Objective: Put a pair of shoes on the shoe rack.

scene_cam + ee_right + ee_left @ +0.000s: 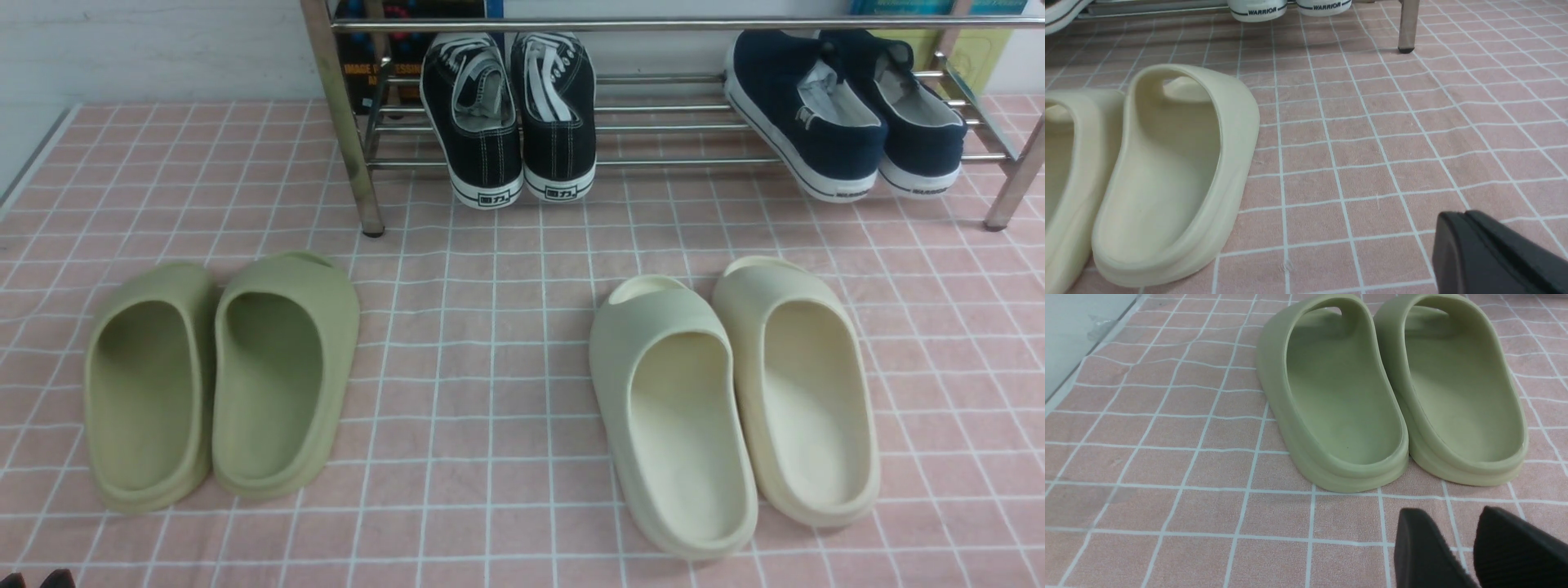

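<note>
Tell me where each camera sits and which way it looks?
Front: between the arms, looking forward and down at the rack, navy shoes, sneakers and both slide pairs; left gripper tips peek in.
Left wrist: low, facing the green slides; left gripper open.
Right wrist: low, facing the cream slides and rack leg; right gripper shut.
Shared: both slide pairs also show in front.
</note>
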